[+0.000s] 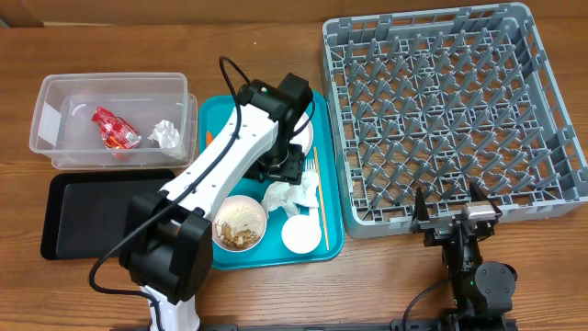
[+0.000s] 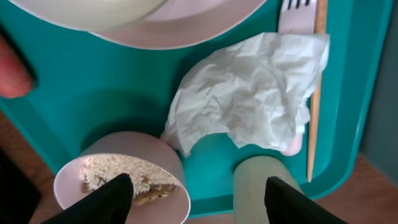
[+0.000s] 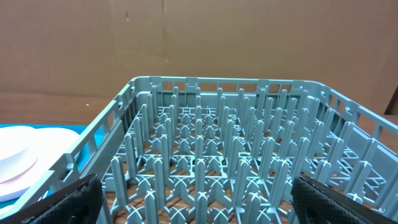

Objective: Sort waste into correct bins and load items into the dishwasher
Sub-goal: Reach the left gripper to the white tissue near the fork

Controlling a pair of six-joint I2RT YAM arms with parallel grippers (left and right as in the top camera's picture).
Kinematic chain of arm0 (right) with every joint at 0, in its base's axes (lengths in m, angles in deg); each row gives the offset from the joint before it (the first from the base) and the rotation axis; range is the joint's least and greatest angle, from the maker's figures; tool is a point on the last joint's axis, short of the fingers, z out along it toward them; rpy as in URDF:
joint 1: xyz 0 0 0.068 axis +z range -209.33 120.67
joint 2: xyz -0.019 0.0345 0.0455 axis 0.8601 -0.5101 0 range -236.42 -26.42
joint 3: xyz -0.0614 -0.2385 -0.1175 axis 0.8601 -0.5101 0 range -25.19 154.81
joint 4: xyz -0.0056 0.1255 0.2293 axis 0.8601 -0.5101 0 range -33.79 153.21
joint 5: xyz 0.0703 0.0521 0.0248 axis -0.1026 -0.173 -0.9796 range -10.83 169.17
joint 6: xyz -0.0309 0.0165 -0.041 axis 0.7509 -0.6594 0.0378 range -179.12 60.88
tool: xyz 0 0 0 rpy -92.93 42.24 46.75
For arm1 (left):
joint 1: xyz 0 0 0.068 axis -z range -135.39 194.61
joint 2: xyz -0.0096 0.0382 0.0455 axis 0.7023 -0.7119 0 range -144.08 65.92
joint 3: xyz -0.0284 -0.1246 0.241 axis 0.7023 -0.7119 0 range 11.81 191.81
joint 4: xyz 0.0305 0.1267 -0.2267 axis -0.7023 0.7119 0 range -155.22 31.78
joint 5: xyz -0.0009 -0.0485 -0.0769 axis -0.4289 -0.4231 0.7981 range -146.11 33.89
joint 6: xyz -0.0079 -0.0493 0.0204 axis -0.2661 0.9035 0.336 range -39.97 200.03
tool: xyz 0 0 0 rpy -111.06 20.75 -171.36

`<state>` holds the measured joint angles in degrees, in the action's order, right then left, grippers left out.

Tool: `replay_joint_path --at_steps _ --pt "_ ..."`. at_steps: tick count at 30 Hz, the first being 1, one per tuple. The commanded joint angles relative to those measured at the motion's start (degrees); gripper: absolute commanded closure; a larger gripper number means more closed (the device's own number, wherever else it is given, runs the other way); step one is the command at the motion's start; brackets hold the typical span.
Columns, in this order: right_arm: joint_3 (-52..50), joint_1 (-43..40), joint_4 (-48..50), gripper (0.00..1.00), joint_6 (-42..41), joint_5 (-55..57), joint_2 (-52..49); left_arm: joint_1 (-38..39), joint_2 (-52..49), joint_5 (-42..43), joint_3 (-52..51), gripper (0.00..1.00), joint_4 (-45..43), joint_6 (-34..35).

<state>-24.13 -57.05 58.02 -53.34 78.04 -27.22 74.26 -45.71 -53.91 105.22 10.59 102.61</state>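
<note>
Hazard: left end effector [image 2: 198, 185], partly open and empty over crumpled napkin [image 2: 252, 93], could snag fork [image 2: 297, 15] alongside.

The tub [image 1: 110, 92] sits far left with a wrapper [image 1: 114, 129] in it, and the flat tray [image 1: 83, 216] lies on its near side. Right of both, under my left gripper [image 2: 199, 196], the serving tray [image 1: 216, 112] carries a bowl [image 1: 240, 223], napkin [image 1: 292, 195], cup [image 1: 299, 235] and stick [image 1: 322, 198]. The rack [image 1: 450, 119] fills the right.
</note>
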Motion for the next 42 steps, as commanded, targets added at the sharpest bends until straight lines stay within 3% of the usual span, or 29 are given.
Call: replay_joint_path --at_steps 1,16,27,38,42 --pt "-0.6 -0.2 0.4 0.0 0.0 0.0 0.5 0.4 0.4 2.5 -3.0 0.25 -2.2 1.5" --pt "-0.6 -0.2 0.4 0.0 0.0 0.0 0.5 0.9 0.4 3.6 -10.3 0.28 -12.7 1.5" --pt "-0.6 -0.2 0.4 0.0 0.0 0.0 0.5 0.9 0.4 3.6 -17.2 0.21 -21.0 1.5" --pt "-0.6 -0.2 0.4 0.0 0.0 0.0 0.5 0.9 0.4 3.6 -18.1 0.19 -22.6 1.9" --pt "-0.6 -0.2 0.4 0.0 0.0 0.0 0.5 0.9 0.4 3.6 -18.1 0.29 -22.8 1.9"
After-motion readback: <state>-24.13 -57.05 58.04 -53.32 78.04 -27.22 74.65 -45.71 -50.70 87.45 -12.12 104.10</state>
